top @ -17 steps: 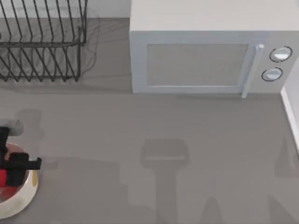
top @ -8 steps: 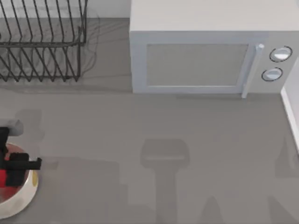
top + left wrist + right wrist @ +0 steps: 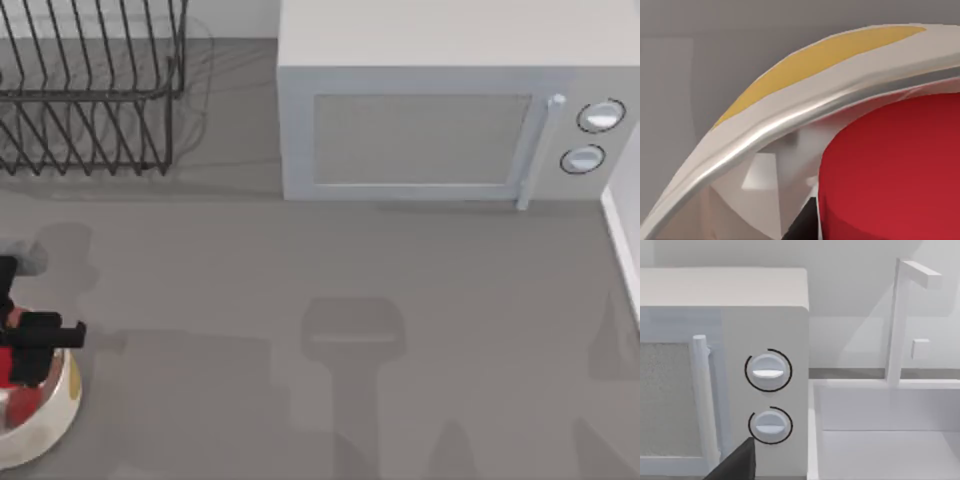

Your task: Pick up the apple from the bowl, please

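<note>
At the table's near left corner stands the cream-white bowl, cut by the picture's left edge. My left gripper hangs over its inside, shut on the red apple. A faint red reflection lies on the bowl's inner wall below it. In the left wrist view the apple sits very close, just inside the bowl's glossy rim, and the yellow mark shows on the outer wall. My right gripper is parked by the microwave's knobs, seen as a dark tip.
A white microwave stands at the back centre with its door shut and two knobs at its right. A black wire dish rack is at the back left. A white sink with a faucet lies right of the microwave.
My left gripper has shifted a little toward the back of the table and upward, with the apple moving along. The bowl has stayed put.
</note>
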